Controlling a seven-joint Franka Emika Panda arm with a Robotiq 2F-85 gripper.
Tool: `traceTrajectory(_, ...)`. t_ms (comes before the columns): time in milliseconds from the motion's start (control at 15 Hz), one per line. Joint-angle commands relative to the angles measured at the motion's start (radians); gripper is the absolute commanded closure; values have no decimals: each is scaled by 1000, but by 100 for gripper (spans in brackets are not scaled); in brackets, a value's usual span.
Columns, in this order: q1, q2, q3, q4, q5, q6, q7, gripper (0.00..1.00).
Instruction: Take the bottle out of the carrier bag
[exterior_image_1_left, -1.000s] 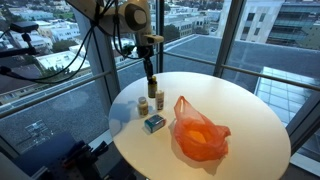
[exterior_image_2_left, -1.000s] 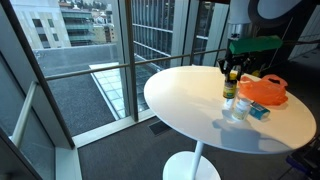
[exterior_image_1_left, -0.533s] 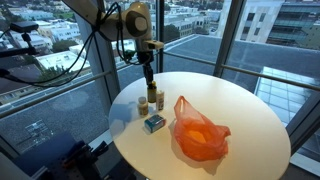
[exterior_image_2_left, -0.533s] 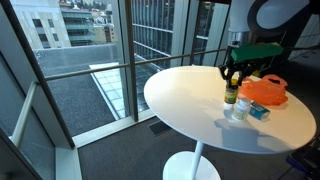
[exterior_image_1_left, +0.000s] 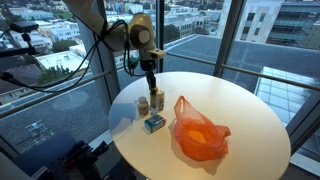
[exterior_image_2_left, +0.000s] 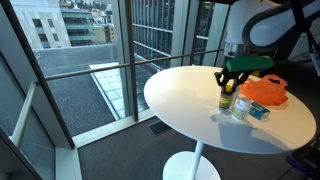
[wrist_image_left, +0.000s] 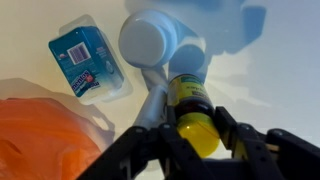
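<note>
My fingers (wrist_image_left: 200, 150) are closed around the yellow cap of the bottle (wrist_image_left: 192, 110), which hangs upright just above the desk (exterior_image_1_left: 235, 105), already outside the orange bag (exterior_image_1_left: 198, 135). I hold it by the top, I think, so that it sets down straight. Just beside it stands a white bottle (wrist_image_left: 158, 45), and the blue box (wrist_image_left: 88, 62) is near. The desk edge is close; upward is free room.

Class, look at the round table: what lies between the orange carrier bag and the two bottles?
The small blue box lies between the orange carrier bag and the bottles, on the table; the wrist view shows it too.
</note>
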Motion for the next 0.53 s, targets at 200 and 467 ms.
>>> traceTrajectory(200, 0, -5, -20, -8, 23, 37, 1, 30)
traceTrajectory(467, -4, -53, -26, -24, 22, -1, -19, 1)
